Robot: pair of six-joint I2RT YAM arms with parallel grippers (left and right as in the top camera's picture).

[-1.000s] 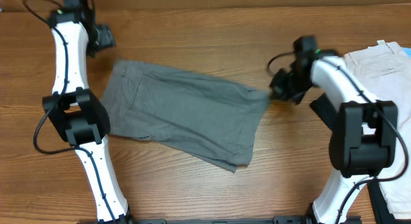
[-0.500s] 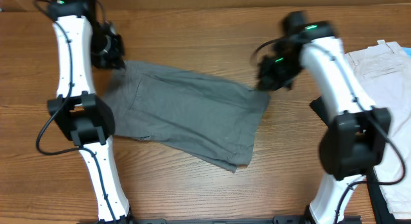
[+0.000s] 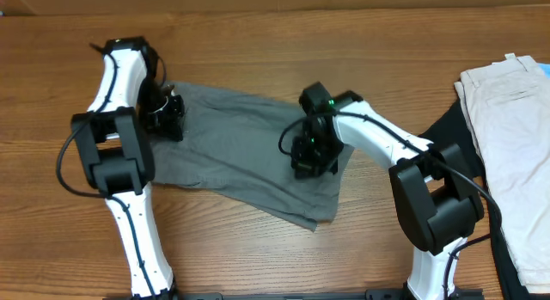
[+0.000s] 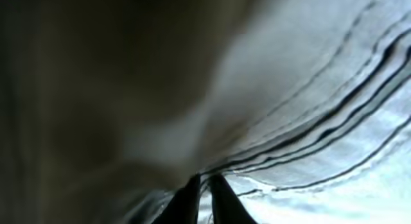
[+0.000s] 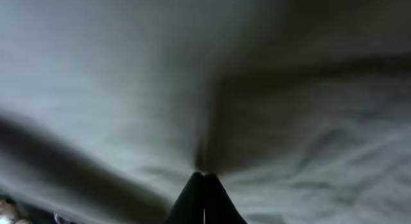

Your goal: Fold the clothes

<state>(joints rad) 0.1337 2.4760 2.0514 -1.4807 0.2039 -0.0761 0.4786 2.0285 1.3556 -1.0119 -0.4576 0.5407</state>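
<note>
The grey shorts lie spread across the middle of the wooden table, far wider than either gripper. My left gripper is at their upper left end, shut on the stitched fabric. In the left wrist view the dark fingertips pinch cloth with seam lines close in front. My right gripper sits over the right part of the shorts. It is shut but holds no cloth, and in the right wrist view a fold lies at its tips.
Cream-white shorts lie at the right edge of the table on a black garment. Bare wood runs along the back. Both arm bases stand at the front edge.
Both arms swung inward over the shorts. The left gripper closed on the left end. The right gripper moved left past the right corner, and that edge still lies where it was.
</note>
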